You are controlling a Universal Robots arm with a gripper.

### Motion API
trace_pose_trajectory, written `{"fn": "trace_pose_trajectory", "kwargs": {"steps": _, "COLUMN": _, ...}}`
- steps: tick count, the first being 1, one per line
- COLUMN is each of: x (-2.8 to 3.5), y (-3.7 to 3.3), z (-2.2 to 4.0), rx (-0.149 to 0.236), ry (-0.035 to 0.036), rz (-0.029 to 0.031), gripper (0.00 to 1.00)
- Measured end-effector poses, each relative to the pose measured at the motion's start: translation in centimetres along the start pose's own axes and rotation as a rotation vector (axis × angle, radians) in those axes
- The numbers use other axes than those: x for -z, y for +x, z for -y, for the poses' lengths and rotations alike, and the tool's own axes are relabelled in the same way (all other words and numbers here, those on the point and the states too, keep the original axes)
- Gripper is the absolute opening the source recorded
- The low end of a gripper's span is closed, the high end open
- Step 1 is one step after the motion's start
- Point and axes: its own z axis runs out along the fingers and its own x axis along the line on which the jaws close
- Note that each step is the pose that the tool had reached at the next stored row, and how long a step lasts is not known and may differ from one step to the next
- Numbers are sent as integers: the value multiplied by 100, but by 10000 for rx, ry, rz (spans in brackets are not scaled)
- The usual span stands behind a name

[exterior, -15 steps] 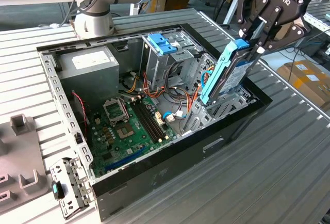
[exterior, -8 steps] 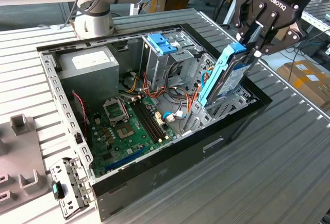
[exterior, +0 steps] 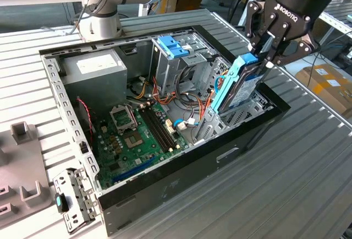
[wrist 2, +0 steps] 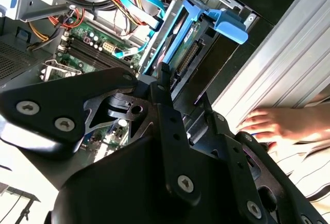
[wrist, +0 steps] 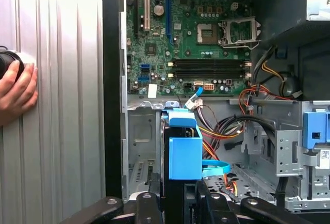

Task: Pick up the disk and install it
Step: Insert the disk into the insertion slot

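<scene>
We find the end effector (exterior: 268, 55) closed on the upper end of the disk (exterior: 241, 85), with a black finger against each flat face. In the exterior view this is at about two o'clock from the middle of the open computer case (exterior: 55, 93). The disk stands on edge and leans, and its blue rails run down into the grey drive cage (exterior: 220, 120) in that corner of the case. We cannot tell whether its lower end is seated there. In the first wrist view the disk (wrist: 184, 154) shows its blue end between the fingers (wrist: 146, 203), and the thin blue cable (wrist: 215, 168) curves just beside it. In the second wrist view the disk (wrist 2: 178, 59) points down into the cage beyond the black linkage. In the exterior view again, the green motherboard (exterior: 137, 140) lies at about seven o'clock from the case's middle. The grey power supply (exterior: 93, 68) sits at ten o'clock, and the tall grey bay (exterior: 165, 68) with its blue clip (exterior: 173, 46) stands at twelve. The case lies on a slatted metal bench (exterior: 308, 184). In both wrist views a person's hand (wrist: 16, 87) rests on that bench just outside the case wall.
</scene>
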Motion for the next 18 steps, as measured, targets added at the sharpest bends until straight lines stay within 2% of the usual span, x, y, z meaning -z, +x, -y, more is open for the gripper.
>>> {"fn": "trace_pose_trajectory", "kwargs": {"steps": 5, "x": -104, "y": 3, "z": -2, "rx": 0, "ry": 1, "rz": 0, "gripper": 35}}
{"fn": "trace_pose_trajectory", "kwargs": {"steps": 8, "x": -183, "y": 6, "z": -3, "rx": 0, "ry": 0, "rz": 1, "gripper": 35}}
{"fn": "trace_pose_trajectory", "kwargs": {"steps": 12, "x": -321, "y": 10, "z": -4, "rx": 0, "ry": 0, "rz": -1, "gripper": 35}}
{"fn": "trace_pose_trajectory", "kwargs": {"steps": 18, "x": -462, "y": 15, "z": -6, "rx": 0, "ry": 0, "rz": -1, "gripper": 35}}
